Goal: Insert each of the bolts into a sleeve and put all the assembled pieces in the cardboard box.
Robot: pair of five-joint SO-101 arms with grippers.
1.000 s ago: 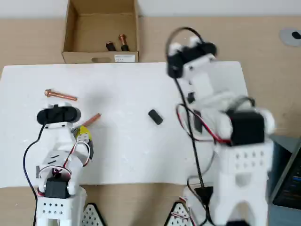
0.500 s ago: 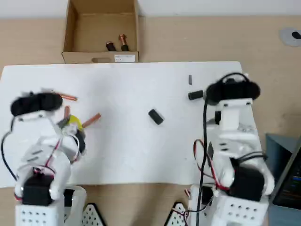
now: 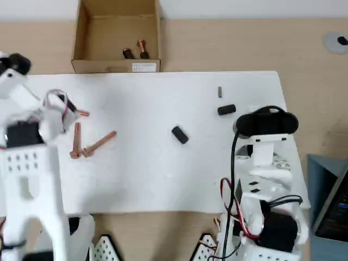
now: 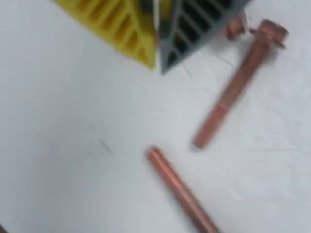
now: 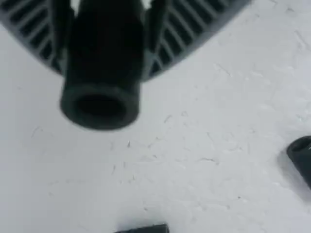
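**High view.** A wooden tabletop (image 3: 228, 49) carries a white sheet (image 3: 141, 179). The cardboard box (image 3: 80, 38) stands open at the sheet's far edge, with two assembled pieces (image 3: 142, 48) against its near wall. Copper bolts lie near the sheet's left edge. A lengthwise bolt (image 3: 76, 138) has its long axis running near to far, and a slanted bolt (image 3: 101, 143) lies beside it, their near ends close together. A third bolt (image 3: 83, 113) is partly hidden by the left arm (image 3: 24, 157), which stands raised over the left margin. A loose sleeve (image 3: 179, 135) lies aslant mid-sheet with open sheet all round. A second sleeve (image 3: 226, 110), its axis roughly side to side, shows just beside the head of the right arm (image 3: 266, 157), which is folded over the sheet's right edge.

**Left wrist view.** The left gripper (image 4: 159, 60) has its yellow and grey fingers together with nothing between them, above the sheet. A headed bolt (image 4: 235, 87) runs diagonally, and a bare shank (image 4: 180, 189) lies apart from it.

**Right wrist view.** The right gripper (image 5: 104, 43) is clamped on a black held sleeve (image 5: 104, 73), whose bore faces the camera, above the sheet. A dark sleeve end (image 5: 302, 162) lies well apart.
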